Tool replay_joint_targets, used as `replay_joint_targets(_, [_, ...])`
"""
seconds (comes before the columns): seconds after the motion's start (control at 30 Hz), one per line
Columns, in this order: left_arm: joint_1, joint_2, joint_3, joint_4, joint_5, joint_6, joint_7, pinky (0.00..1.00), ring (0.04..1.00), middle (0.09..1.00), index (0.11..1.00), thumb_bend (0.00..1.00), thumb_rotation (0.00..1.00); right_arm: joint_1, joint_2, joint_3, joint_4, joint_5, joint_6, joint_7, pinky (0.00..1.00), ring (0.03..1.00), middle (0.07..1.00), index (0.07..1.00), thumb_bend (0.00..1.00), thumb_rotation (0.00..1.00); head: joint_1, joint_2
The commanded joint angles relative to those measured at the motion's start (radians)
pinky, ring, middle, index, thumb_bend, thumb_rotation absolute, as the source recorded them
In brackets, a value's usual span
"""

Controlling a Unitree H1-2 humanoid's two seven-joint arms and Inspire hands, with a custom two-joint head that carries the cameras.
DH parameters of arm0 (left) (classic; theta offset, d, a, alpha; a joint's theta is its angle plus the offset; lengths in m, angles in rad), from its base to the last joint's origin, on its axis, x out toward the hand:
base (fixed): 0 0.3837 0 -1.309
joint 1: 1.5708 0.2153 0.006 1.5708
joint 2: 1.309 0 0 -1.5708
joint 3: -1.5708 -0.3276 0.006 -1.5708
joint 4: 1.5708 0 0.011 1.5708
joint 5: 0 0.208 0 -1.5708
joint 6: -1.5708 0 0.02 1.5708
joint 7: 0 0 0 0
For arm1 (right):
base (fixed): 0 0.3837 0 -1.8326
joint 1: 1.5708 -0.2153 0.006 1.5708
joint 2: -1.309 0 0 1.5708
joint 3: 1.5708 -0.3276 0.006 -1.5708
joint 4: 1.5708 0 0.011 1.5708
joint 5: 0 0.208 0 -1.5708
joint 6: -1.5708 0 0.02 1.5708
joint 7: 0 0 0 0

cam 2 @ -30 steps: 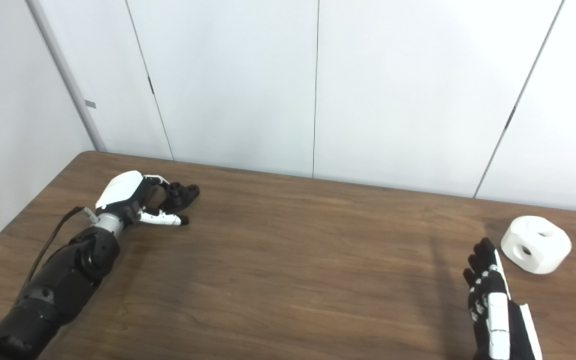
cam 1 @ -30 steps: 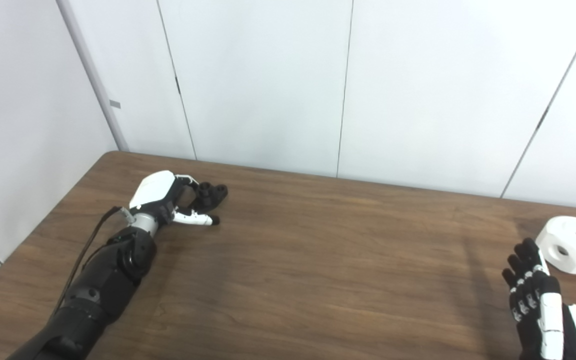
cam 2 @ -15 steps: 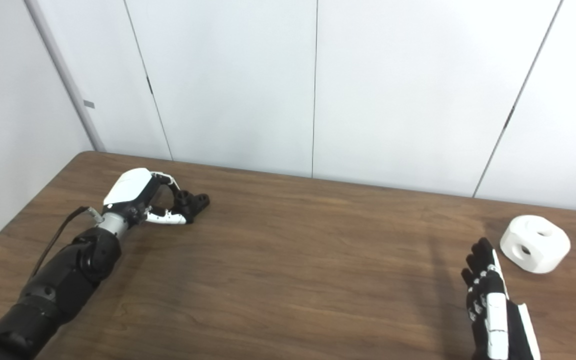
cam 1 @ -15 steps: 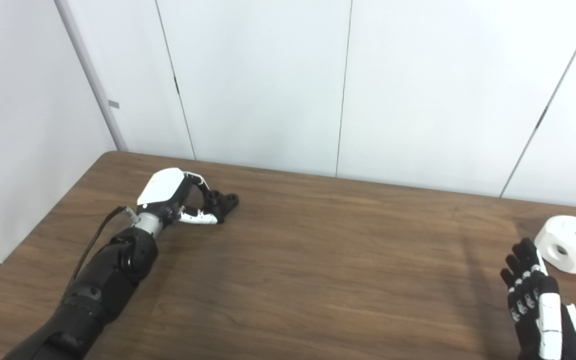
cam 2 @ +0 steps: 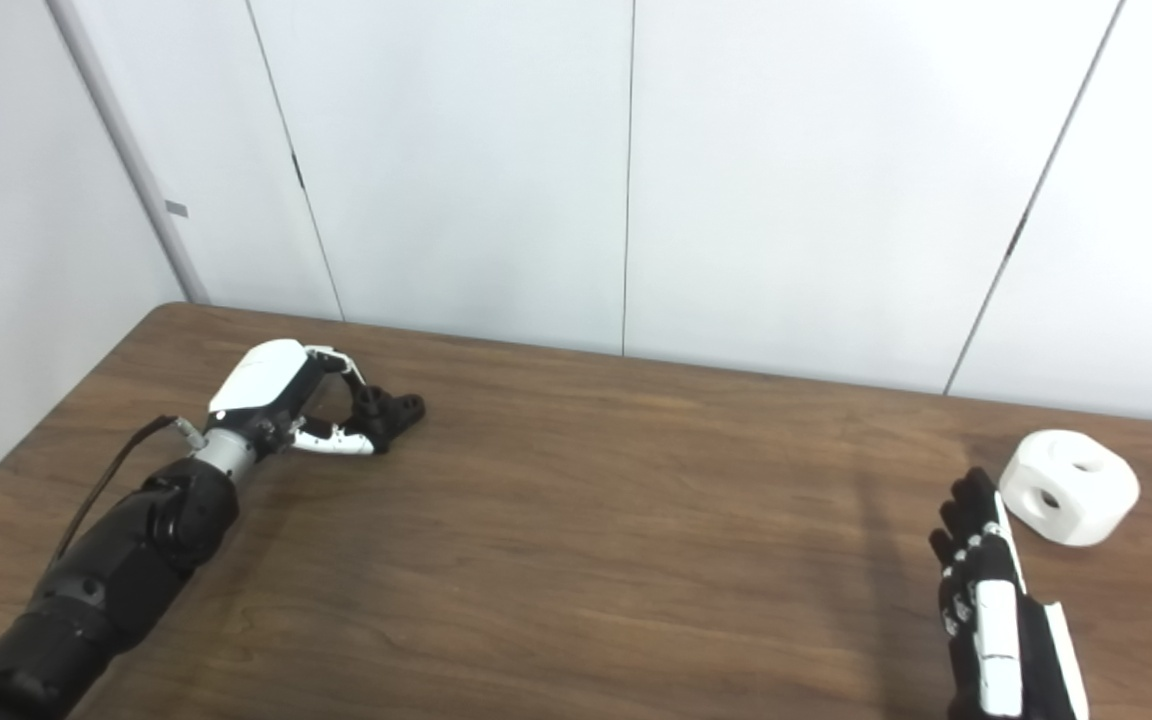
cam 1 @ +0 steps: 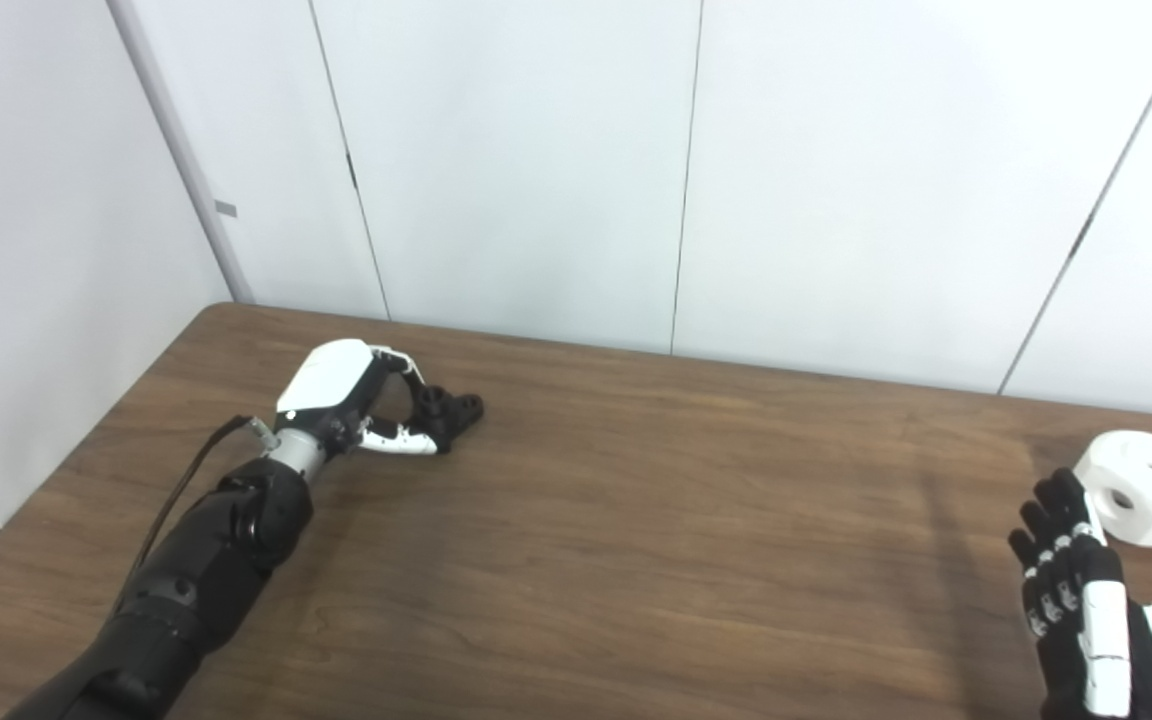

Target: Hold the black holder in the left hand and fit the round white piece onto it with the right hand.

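The small black holder [cam 1: 454, 408] lies on the brown table [cam 1: 636, 520] at the far left. My left hand [cam 1: 346, 385] arches over its near side, fingertips and thumb pinched on it while it still rests on the table. The round white piece [cam 1: 1146, 485], with holes in its top and side, sits near the table's right edge. My right hand [cam 1: 1076, 590] stands open with its fingers straight up, just left of the white piece and in front of it, not touching it.
White wall panels [cam 1: 536, 170] rise right behind the table's far edge and along its left side. A cable [cam 1: 186, 480] runs along my left forearm. Bare wood lies between the two hands.
My left hand has slid to the right and the black holder has gone with it, fingers closing onto it. My right hand has edged a little toward the white piece.
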Motion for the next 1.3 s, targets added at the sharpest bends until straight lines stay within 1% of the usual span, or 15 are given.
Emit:
replay_joint_targets(0.0, [-0.011,0.016,0.013,-0.050,-0.010,-0.012,-0.007,0.84,0.854,0.707,0.486,0.52,0.05,-0.030,-0.003,-0.006,-0.040,0.007,-0.026,0.000,1.00,1.000,1.000,1.000,0.45,0.95,-0.001,0.000])
replay_joint_targets(0.07, [0.005,0.001,0.023,-0.088,-0.031,0.001,-0.030,0.86,0.874,0.719,0.486,0.52,0.05,-0.031,-0.006,-0.009,-0.041,0.010,-0.027,0.001,1.00,1.000,1.000,1.000,0.44,0.95,-0.004,0.003])
replay_joint_targets(0.13, [0.020,-0.015,0.033,-0.118,-0.051,-0.008,-0.040,0.87,0.883,0.721,0.486,0.52,0.05,-0.032,-0.009,-0.011,-0.046,0.011,-0.023,0.001,1.00,1.000,1.000,1.000,0.43,0.95,-0.009,0.004])
replay_joint_targets(0.17, [0.028,-0.025,0.035,-0.136,-0.056,-0.005,-0.044,0.87,0.886,0.719,0.485,0.52,0.05,-0.032,-0.010,-0.011,-0.051,0.010,-0.020,0.000,1.00,1.000,1.000,1.000,0.44,0.95,-0.012,0.005])
replay_joint_targets(0.23, [0.046,-0.042,0.038,-0.182,-0.054,0.013,-0.058,0.91,0.898,0.720,0.485,0.52,0.05,-0.033,-0.011,-0.012,-0.059,0.011,-0.017,0.000,1.00,1.000,1.000,1.000,0.45,0.95,-0.016,0.005])
replay_joint_targets(0.33, [0.071,-0.067,0.042,-0.239,-0.064,0.014,-0.081,0.94,0.909,0.718,0.484,0.52,0.05,-0.036,-0.013,-0.013,-0.063,0.009,-0.021,-0.001,1.00,1.000,1.000,1.000,0.47,0.95,-0.018,0.006])
replay_joint_targets(0.43, [0.094,-0.088,0.048,-0.292,-0.082,0.013,-0.112,0.96,0.924,0.719,0.484,0.52,0.05,-0.040,-0.017,-0.011,-0.073,0.006,-0.026,0.003,1.00,1.000,1.000,1.000,0.47,0.96,-0.041,0.013])
replay_joint_targets(0.53, [0.113,-0.106,0.051,-0.336,-0.088,0.011,-0.131,0.97,0.928,0.718,0.484,0.52,0.05,-0.044,-0.018,-0.009,-0.081,0.000,-0.033,0.003,1.00,1.000,1.000,1.000,0.47,0.97,-0.052,0.013])
replay_joint_targets(0.8, [0.160,-0.149,0.046,-0.442,-0.096,0.000,-0.190,0.98,0.932,0.719,0.483,0.52,0.05,-0.055,-0.011,-0.012,-0.110,-0.001,-0.020,-0.011,1.00,1.000,1.000,1.000,0.51,0.95,-0.086,0.016])
replay_joint_targets(0.87, [0.167,-0.155,0.044,-0.456,-0.092,0.000,-0.202,0.98,0.934,0.716,0.483,0.52,0.05,-0.056,-0.011,-0.013,-0.115,-0.006,-0.023,-0.015,1.00,1.000,1.000,1.000,0.53,0.94,-0.094,0.016])
replay_joint_targets(1.0, [0.178,-0.160,0.022,-0.460,-0.083,-0.038,-0.226,0.99,0.928,0.707,0.482,0.52,0.05,-0.061,-0.005,-0.014,-0.154,-0.015,-0.004,-0.032,1.00,1.000,1.000,1.000,0.55,0.94,-0.127,0.019])
replay_joint_targets(1.13, [0.193,-0.163,0.002,-0.468,-0.090,-0.070,-0.250,1.00,0.920,0.697,0.482,0.52,0.05,-0.071,0.007,-0.008,-0.207,-0.036,0.030,-0.052,1.00,1.000,1.000,1.000,0.53,0.95,-0.163,0.019])
replay_joint_targets(1.27, [0.201,-0.171,-0.008,-0.475,-0.086,-0.083,-0.268,0.99,0.915,0.695,0.482,0.52,0.05,-0.078,0.019,0.004,-0.246,-0.071,0.061,-0.068,0.97,0.997,1.000,1.000,0.52,0.97,-0.192,0.020])
